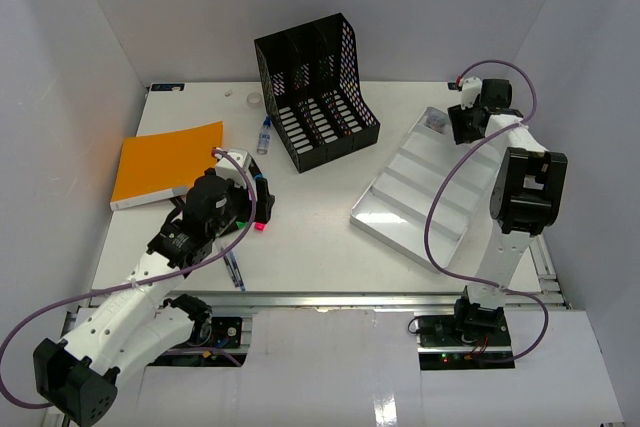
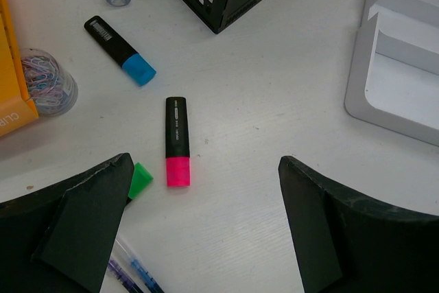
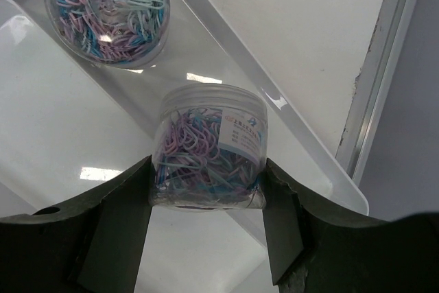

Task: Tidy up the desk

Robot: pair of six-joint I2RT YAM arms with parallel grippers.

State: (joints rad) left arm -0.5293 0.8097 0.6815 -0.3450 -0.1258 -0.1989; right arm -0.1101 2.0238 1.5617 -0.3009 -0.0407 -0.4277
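The right gripper [image 3: 206, 173] clamps a jar [image 3: 209, 145] of paper clips by its sides, at the tray's [image 3: 309, 152] end slot near a second jar [image 3: 106, 8]. It looks light, stiff and slick, so a mid-wall hold suits. The left gripper [image 2: 204, 166] hangs wide open above a pink highlighter [image 2: 177, 138] on the desk [image 2: 274, 87], which underlies everything.

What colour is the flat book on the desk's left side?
Orange; the book shows best from the top camera.

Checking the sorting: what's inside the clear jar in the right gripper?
The jar is packed with pink, blue and purple paper clips. Its label and the right gripper hide some of them.
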